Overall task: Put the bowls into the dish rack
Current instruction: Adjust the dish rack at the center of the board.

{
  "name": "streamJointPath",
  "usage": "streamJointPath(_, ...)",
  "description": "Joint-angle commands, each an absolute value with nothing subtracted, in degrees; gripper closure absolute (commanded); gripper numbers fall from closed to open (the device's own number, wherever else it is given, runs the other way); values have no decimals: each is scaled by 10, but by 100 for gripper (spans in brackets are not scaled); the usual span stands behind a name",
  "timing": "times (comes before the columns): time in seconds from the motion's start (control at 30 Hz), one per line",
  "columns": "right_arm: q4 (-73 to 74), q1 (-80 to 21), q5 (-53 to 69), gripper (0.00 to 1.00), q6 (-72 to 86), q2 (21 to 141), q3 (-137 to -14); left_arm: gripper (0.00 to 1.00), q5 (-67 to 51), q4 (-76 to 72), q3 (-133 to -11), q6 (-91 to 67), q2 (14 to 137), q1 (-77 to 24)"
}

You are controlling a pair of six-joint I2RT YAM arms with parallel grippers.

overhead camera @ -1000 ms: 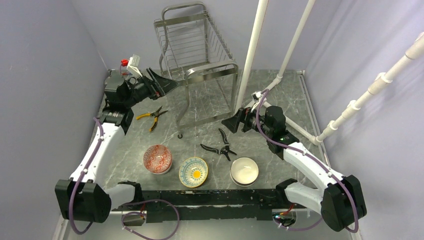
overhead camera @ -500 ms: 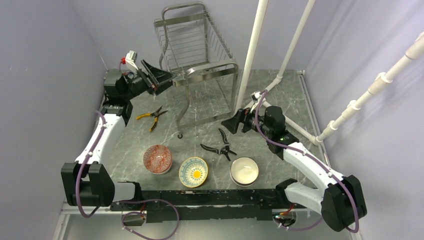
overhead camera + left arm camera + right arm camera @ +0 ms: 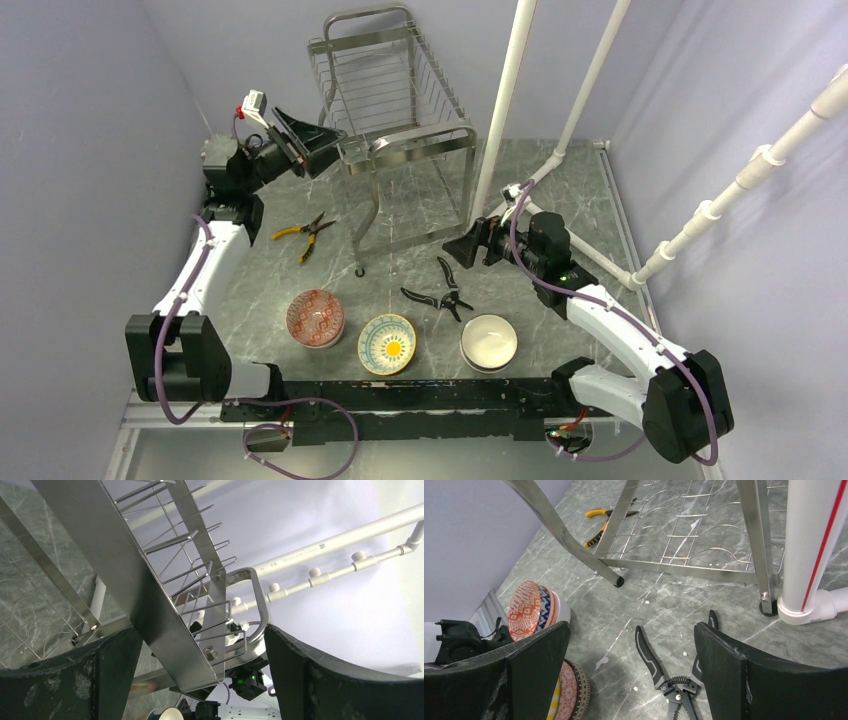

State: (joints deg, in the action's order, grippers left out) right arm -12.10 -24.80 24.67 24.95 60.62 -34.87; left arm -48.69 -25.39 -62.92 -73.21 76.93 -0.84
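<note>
Bowls (image 3: 387, 343) sit along the counter's (image 3: 580, 190) near edge, none in the rack (image 3: 400, 90). Left fingers (image 3: 70, 680), apart and empty, hang close to its top rail; a careless swing could hook and tip it. Right fingers (image 3: 744, 680) gape, empty

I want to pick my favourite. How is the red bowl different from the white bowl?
The red bowl has a busy pattern inside, while the white bowl is plain. The red bowl sits on the left and the white bowl on the right, with the teal bowl between them. Both are round, open side up, and on the table, not in the dish rack.
</note>
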Motion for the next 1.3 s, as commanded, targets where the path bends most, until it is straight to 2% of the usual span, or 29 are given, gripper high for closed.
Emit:
streamJointPath(0.0,-124,-250,248,1,239,588,-370,5,-479,-251,-663,-746,777,-3)
streamJointPath(0.33,-119,-250,244,1,241,581,-378,5,-484,-284,-689,-793,848,-3)
streamJointPath(0.4,-119,-251,243,1,243,577,-374,20,-485,-288,-692,-793,856,-3)
streamJointPath(0.43,-118,-251,242,1,242,576,-374,25,-482,-296,-691,-794,859,-3)
streamJointPath(0.5,-111,-251,238,1,240,571,-374,29,-480,-305,-687,-801,864,-3)
streamJointPath(0.63,-103,-251,231,1,237,562,-372,45,-475,-352,-667,-822,865,-3)
streamJointPath(0.87,-96,-251,232,1,235,567,-382,52,-427,-259,-650,-752,785,-7)
streamJointPath(0.97,-95,-251,231,1,234,568,-385,59,-404,-220,-643,-727,749,-9)
streamJointPath(1.27,-100,-251,233,1,241,574,-384,70,-367,-205,-599,-734,697,-34)
